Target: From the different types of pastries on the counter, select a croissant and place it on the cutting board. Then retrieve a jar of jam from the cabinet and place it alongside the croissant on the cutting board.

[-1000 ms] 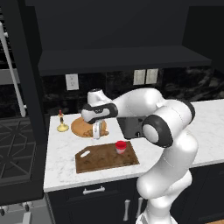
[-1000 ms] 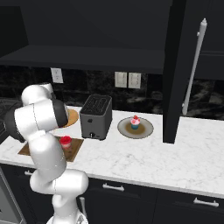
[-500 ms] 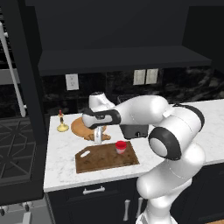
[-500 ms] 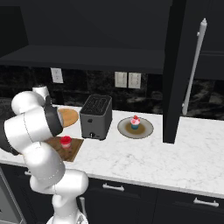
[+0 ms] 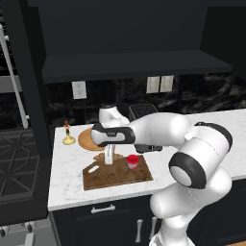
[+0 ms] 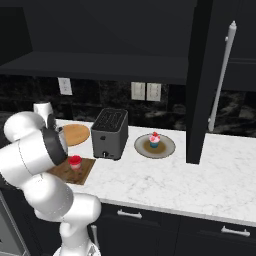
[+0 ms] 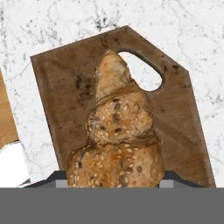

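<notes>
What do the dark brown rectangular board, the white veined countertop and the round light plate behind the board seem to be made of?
Dark brown rectangular board: probably wood, matte, judging by its streaky grain and dark stains.
White veined countertop: looks like marble or a marble-like stone, smooth, with grey veining.
Round light plate: apparently pale wood, flat and matte; its grain is too small to confirm.

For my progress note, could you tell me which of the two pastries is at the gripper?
The croissant, golden-brown and ridged, sits at the gripper over the cutting board. The pink-frosted cupcake stands apart on its plate beyond the toaster.
</notes>
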Robot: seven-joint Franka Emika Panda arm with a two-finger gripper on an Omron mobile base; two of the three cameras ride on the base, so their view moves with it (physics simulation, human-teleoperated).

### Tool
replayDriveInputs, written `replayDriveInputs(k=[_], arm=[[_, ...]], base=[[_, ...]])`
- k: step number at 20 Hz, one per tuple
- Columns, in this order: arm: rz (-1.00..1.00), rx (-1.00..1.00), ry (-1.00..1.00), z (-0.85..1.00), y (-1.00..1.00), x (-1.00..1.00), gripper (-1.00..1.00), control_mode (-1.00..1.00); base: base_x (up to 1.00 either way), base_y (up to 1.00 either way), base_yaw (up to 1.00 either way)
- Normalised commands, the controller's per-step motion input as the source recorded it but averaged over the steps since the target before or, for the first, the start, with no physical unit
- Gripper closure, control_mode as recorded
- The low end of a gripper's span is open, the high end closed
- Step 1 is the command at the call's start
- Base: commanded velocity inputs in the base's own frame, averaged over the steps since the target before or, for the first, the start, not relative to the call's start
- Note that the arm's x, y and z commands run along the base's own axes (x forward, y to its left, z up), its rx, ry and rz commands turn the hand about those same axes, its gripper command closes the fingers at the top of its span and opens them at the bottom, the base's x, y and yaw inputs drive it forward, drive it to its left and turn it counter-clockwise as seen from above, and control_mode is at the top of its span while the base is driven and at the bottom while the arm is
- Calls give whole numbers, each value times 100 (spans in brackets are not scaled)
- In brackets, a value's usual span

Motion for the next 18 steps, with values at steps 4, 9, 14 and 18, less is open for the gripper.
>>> replayDriveInputs(k=[4,9,14,18], arm=[[-1,0,6,0,0,-18,100,-100],[-1,-1,9,0,0,0,100,-100],[-1,-1,3,-4,0,0,100,-100],[-1,0,0,0,0,-4,100,-100]], base=[[0,0,0],[0,0,0],[0,0,0],[0,0,0]])
